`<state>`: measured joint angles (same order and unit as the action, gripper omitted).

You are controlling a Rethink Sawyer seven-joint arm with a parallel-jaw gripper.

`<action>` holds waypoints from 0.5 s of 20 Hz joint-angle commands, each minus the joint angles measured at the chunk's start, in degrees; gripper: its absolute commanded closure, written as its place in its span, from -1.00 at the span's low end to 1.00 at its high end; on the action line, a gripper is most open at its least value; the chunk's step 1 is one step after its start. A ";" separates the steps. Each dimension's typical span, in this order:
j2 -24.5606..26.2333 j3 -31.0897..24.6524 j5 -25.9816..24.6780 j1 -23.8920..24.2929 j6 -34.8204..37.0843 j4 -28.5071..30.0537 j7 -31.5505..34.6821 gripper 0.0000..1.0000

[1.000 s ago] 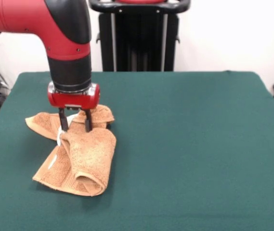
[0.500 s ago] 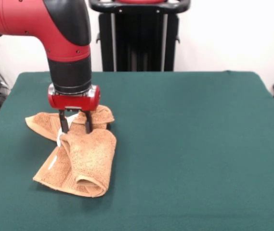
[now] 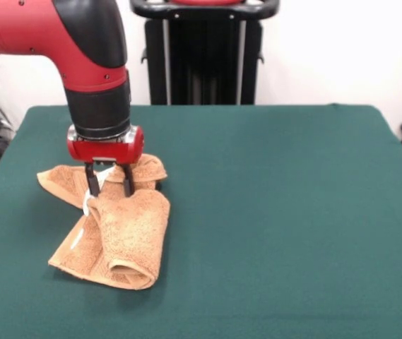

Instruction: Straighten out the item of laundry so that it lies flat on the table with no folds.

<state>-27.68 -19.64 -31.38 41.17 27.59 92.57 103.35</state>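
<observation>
Since the earlier frame the arm (image 3: 91,63) has drifted slightly left, but the hand (image 3: 108,189) has hardly moved; the towel (image 3: 112,219) looks much the same.

Going left to right: a flat tongue of towel reaches toward the bench's left edge, with another layer running down toward the near side. Next comes the hand, its two dark fingers (image 3: 92,185) spread apart and planted at the top of the raised fold, one on each side of the cloth there. A small white tag (image 3: 87,204) shows just beside the left finger. Whether the fingers are pinching the cloth or only straddling it I cannot tell. Right of the hand the thick doubled roll runs toward the near edge, and a rumpled flap lies behind it. Beyond that the green bench (image 3: 278,212) is bare all the way to its right side.

The towel sits on the left part of the bench, well folded over itself, so the task looks barely begun. To do this step well, I would take only the top layer, lift just enough to free it from the layers below, and draw it rightward over the bare bench so the roll unfurls. Grabbing several layers at once would likely drag the whole bundle.
</observation>
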 commanded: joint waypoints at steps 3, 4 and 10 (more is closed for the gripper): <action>13.82 -3.51 -3.96 -1.08 -14.79 5.02 2.76 -1.00; 15.40 -3.98 -4.66 -0.39 -17.04 4.58 2.37 -1.00; 17.01 -2.26 -5.89 -1.14 -26.27 4.23 5.21 -1.00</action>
<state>-26.51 -19.45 -31.34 42.51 19.95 93.92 103.35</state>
